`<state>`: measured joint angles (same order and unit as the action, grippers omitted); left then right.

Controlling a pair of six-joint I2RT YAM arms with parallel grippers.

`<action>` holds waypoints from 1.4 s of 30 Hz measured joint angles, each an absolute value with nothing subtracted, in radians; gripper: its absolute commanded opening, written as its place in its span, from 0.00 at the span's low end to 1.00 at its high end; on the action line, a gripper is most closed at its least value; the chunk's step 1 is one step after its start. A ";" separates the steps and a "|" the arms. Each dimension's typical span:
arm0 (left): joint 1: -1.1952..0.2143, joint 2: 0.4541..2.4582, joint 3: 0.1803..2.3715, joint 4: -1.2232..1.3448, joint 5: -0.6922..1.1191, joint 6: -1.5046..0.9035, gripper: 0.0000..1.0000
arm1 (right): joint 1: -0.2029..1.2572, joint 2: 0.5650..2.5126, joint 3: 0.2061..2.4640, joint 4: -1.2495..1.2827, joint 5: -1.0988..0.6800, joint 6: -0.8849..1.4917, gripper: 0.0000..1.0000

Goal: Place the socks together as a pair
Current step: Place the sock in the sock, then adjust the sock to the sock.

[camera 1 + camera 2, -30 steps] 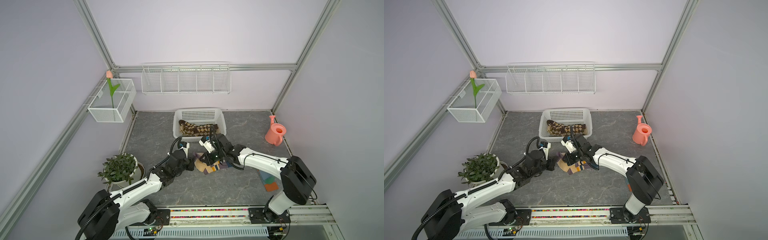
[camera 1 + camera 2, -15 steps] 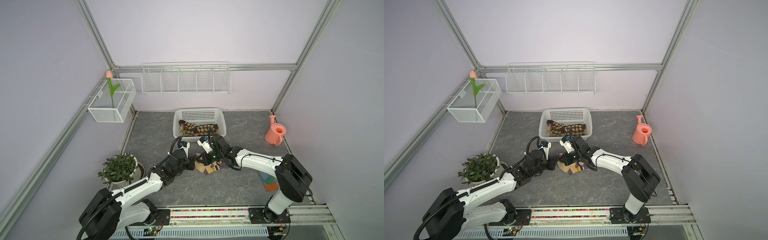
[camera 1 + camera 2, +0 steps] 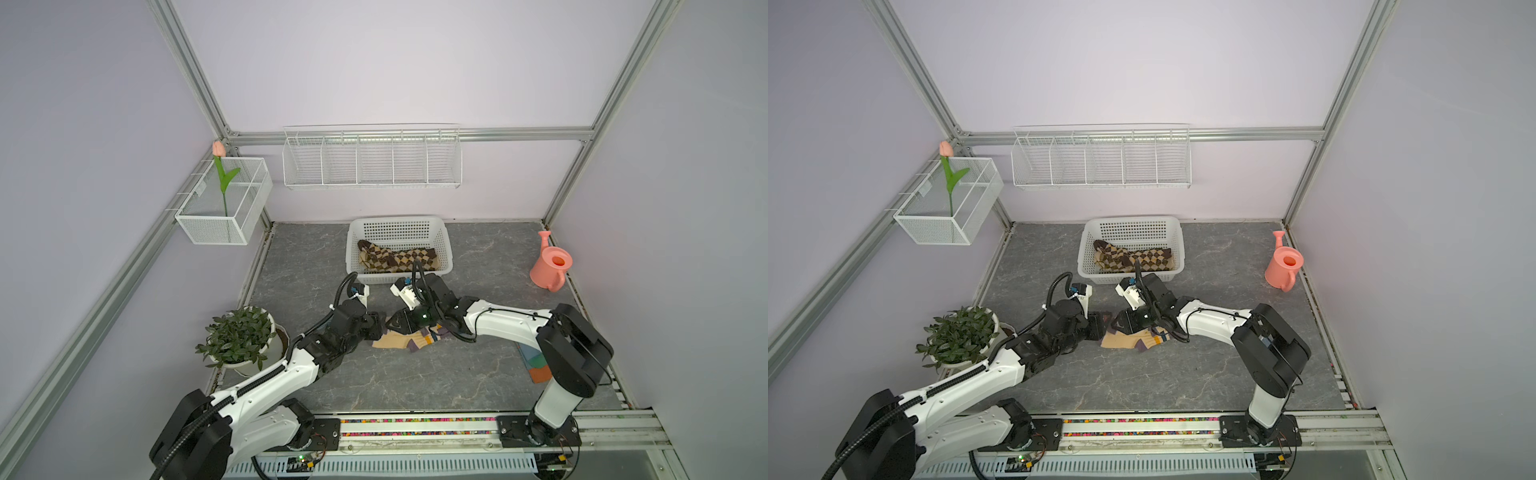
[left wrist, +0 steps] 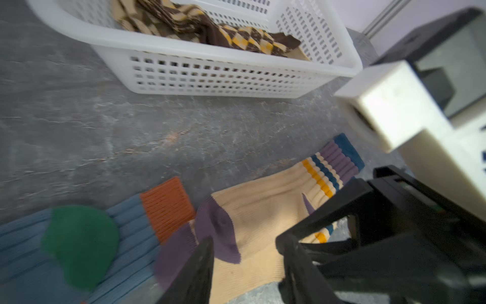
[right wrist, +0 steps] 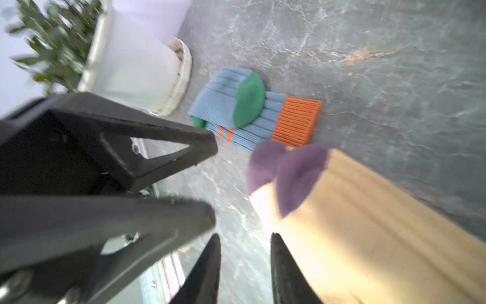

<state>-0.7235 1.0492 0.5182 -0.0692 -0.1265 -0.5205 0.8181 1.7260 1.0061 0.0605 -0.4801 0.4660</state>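
1. Top views: the left pincer (image 3: 379, 328) and the right pincer (image 3: 398, 323) are meeting low over the grey, marble-veined surface (image 3: 415, 386). Their tips are sitting just beside each other above the cream striped socks (image 3: 409, 341), which are lying flat in front of the basket (image 3: 399, 222).
2. In both top views that white perforated plastic basket is holding the brown-and-yellow argyle socks (image 3: 1133, 259). A coral watering can (image 3: 1283, 266) and a leafy potted plant (image 3: 957, 336) are standing at opposite edges.
3. Left wrist view: the left pincer's (image 4: 246, 239) black tapered fingers are standing apart and gripping nothing. The ribbed cream pair is lying beneath the gap, showing purple toes and yellow, navy and purple cuff bands. The ribbed blue socks (image 4: 79, 237), with a round green patch and an orange cuff, are lying just beside the purple toes.
4. Right wrist view: the right pincer's (image 5: 244, 244) pointed fingers are parted with bare surface showing between them, and nothing is held. The left pincer's triangular open-frame fingers are likewise standing apart. The blue socks are lying folded near the plant's white pot.
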 measured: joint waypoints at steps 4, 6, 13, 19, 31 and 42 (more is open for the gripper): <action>-0.720 1.032 0.519 -0.128 -0.224 -0.523 0.43 | 0.800 1.663 0.963 0.072 -0.512 0.477 0.54; -0.720 1.046 0.522 -0.157 -0.249 -0.528 0.38 | 0.772 1.595 0.934 0.052 -0.513 0.470 0.55; -0.720 1.222 0.648 -0.273 -0.193 -0.558 0.35 | 0.643 1.344 0.871 -0.149 -0.339 0.363 0.57; -0.720 1.398 0.688 -0.270 -0.061 -0.591 0.36 | 0.512 1.289 0.759 -0.265 -0.237 0.322 0.60; -0.720 1.532 0.754 -0.293 -0.016 -0.604 0.19 | 0.340 1.296 0.740 -0.315 -0.157 0.297 0.63; -0.720 1.542 0.763 -0.285 -0.002 -0.609 0.00 | 0.273 1.467 0.751 -0.310 -0.074 0.276 0.67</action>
